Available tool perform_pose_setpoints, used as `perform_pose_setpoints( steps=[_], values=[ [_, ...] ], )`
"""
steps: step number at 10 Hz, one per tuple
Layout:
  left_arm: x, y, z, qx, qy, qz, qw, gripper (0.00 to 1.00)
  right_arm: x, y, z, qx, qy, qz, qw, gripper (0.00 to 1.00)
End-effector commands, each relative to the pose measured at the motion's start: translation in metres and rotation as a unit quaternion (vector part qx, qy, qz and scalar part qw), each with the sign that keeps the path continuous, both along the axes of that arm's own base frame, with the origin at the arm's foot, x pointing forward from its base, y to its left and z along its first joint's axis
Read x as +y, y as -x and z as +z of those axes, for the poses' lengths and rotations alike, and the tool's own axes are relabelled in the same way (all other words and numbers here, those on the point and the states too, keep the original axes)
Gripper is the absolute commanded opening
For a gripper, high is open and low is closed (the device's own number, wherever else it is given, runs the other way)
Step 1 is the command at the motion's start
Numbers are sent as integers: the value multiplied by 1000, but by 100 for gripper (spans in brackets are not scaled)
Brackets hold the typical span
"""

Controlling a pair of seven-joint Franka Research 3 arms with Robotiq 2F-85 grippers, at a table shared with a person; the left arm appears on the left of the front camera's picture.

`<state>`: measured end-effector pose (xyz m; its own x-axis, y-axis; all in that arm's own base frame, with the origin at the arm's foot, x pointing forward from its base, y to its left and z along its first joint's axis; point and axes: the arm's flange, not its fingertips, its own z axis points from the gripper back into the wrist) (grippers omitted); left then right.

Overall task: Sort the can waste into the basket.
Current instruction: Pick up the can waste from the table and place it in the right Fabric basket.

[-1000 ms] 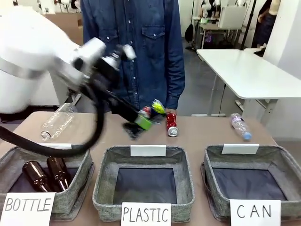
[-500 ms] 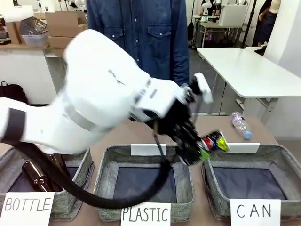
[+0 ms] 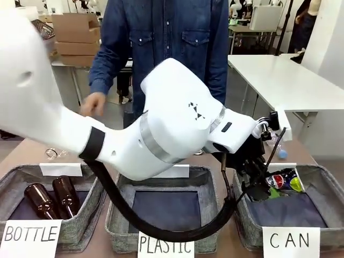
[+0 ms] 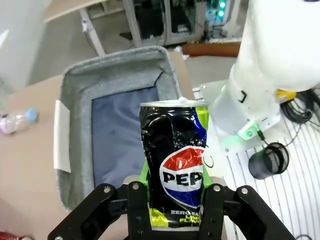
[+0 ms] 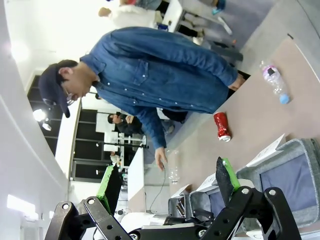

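We find the left end effector [image 4: 172, 197] clamped on the black can [image 4: 176, 145], which is held above the grey basket [image 4: 112, 75] carded "CAN". The right end effector [image 5: 166, 175] stands wide open and grips nothing. The red can [image 5: 220, 126] lies on the tabletop [image 5: 260, 110], on the person's [image 5: 165, 75] side.

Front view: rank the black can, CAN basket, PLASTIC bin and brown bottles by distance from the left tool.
1. Black can, held in the left tool.
2. CAN basket, just below, right end.
3. PLASTIC bin, middle.
4. Brown bottles, far-left bin.
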<state>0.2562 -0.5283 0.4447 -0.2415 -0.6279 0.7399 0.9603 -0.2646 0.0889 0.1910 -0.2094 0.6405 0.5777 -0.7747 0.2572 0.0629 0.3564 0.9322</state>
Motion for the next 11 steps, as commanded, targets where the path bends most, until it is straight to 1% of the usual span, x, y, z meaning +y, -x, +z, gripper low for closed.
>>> perform_pose_setpoints(
  steps=[1,2,3,5,7,10,11],
  values=[
    [17,12,13,-19,11,3,1000,37,0,1,1,-3,-7,1,1000,100],
    [0,0,0,0,0,0,1000,37,0,1,1,-3,-7,1,1000,100],
    [2,-23,-21,-18,-21,40,999,37,0,1,1,-3,-7,1,1000,100],
    [-27,-31,-15,-55,5,57,997,37,0,1,1,-3,-7,1,1000,100],
    [-42,-35,-19,-62,13,61,996,37,0,1,1,-3,-7,1,1000,100],
    [-46,-33,-21,-67,18,62,996,37,0,1,1,-3,-7,1,1000,100],
    [-45,-34,-22,-72,13,54,996,95,0,1,1,-3,-7,1,1000,100]
  ],
)
